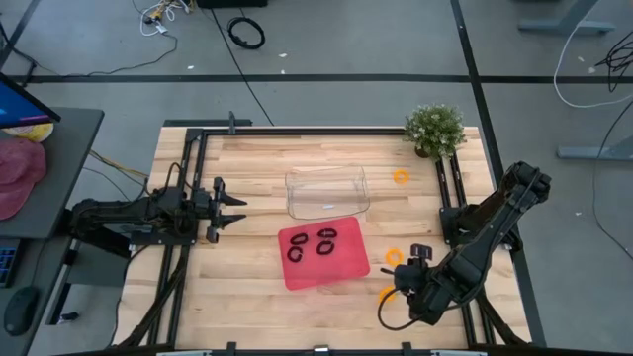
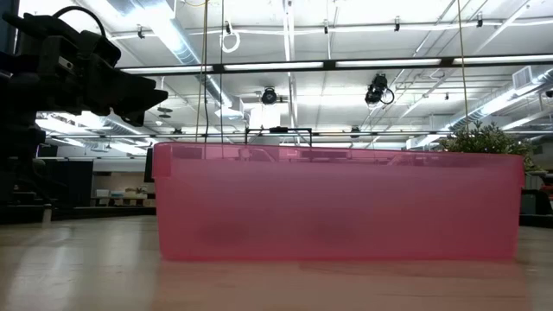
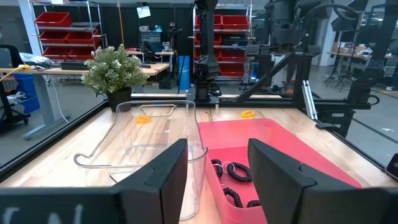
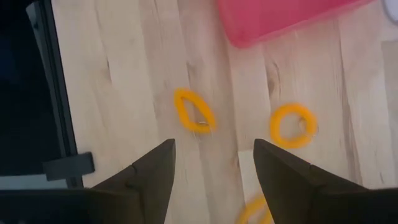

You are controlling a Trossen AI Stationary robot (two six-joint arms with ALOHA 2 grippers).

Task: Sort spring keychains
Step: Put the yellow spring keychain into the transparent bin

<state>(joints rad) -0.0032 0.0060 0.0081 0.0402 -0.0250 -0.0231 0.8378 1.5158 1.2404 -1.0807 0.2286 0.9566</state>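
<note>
From above I see the red tray [image 1: 321, 275] with black keychains [image 1: 326, 234] inside, beside the clear box [image 1: 327, 191]. Orange keychains [image 1: 395, 256] lie on the table [image 1: 247, 267] near my right gripper [image 1: 404, 278].

From table height, the tray fills my view.

My left gripper [image 3: 214, 169] has its fingers apart, holding nothing.

My right gripper [image 4: 213, 163] hangs with fingers apart over two orange loops.

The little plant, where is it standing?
In the high view the plant stands at the table's far right corner, with one orange keychain lying just in front of it and the clear tray farther to its left.
</note>
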